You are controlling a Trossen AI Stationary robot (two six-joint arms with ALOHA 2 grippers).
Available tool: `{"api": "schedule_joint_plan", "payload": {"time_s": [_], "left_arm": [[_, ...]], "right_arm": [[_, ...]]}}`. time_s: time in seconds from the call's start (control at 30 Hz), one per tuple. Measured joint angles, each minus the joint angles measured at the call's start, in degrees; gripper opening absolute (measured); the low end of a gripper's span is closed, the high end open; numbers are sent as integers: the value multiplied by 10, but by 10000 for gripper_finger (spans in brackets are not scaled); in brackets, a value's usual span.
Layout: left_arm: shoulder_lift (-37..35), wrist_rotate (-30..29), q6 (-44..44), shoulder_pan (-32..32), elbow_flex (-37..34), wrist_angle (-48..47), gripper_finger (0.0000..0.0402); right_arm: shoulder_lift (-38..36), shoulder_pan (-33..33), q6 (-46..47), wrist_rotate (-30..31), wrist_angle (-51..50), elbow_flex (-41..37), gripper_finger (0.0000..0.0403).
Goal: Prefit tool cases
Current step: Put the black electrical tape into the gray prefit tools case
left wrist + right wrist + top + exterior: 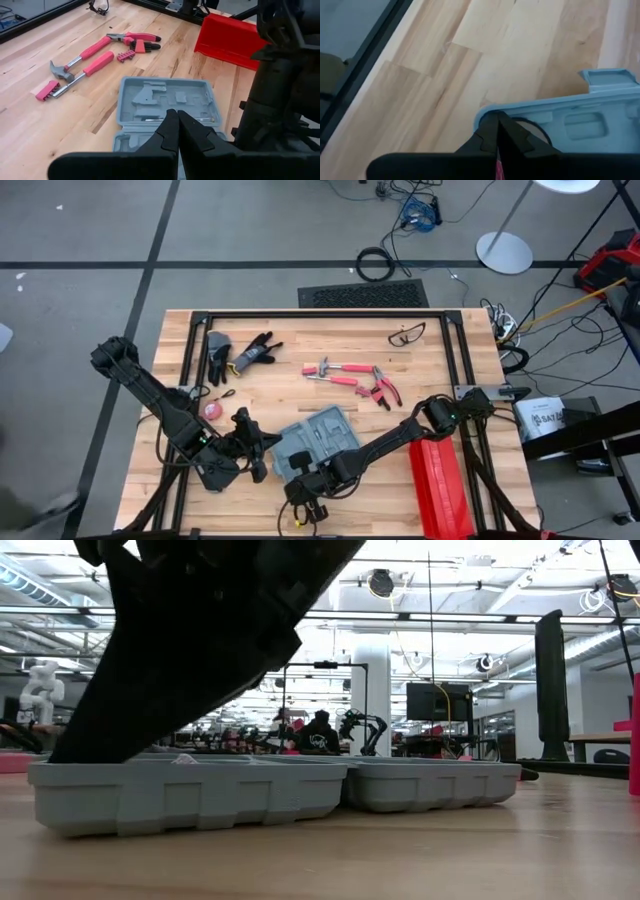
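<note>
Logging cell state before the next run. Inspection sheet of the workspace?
Surface: wooden table, black frame on it.
Job's things: tool case lying open, grey slots up.
Clutter: hammer, pliers, black gloves, safety glasses, pink tape measure, red box.
Grippers: left pincer shut, beside the case; right pincer shut, at the case's rim.
Cables: coils and leads on the floor.
Surroundings: open workshop; people far behind, seen in the low view.

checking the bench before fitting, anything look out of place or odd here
Mostly tidy. The flat blue-grey plastic tool case lies open and skewed to the wooden table's edges, its moulded slots not all empty. The pink-handled hammer and pink-handled pliers lie loose beyond it. No spill or damage shows.
</note>
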Motion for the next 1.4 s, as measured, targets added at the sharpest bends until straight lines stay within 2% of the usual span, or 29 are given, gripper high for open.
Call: {"api": "schedule_joint_plan", "payload": {"time_s": [0.43, 0.7, 1.17, 1.4], "left_arm": [[0, -1, 0, 0, 0, 0, 8], [0, -1, 1, 0, 0, 0, 8], [0, -3, 1, 0, 0, -1, 8], [0, -3, 1, 0, 0, -1, 8]], "right_arm": [[-20, 1, -29, 6, 22, -3, 0], [-20, -10, -6, 80, -39, -2, 0], [-24, -9, 4, 81, -49, -2, 0], [-27, -10, 23, 95, -26, -43, 0]]}}
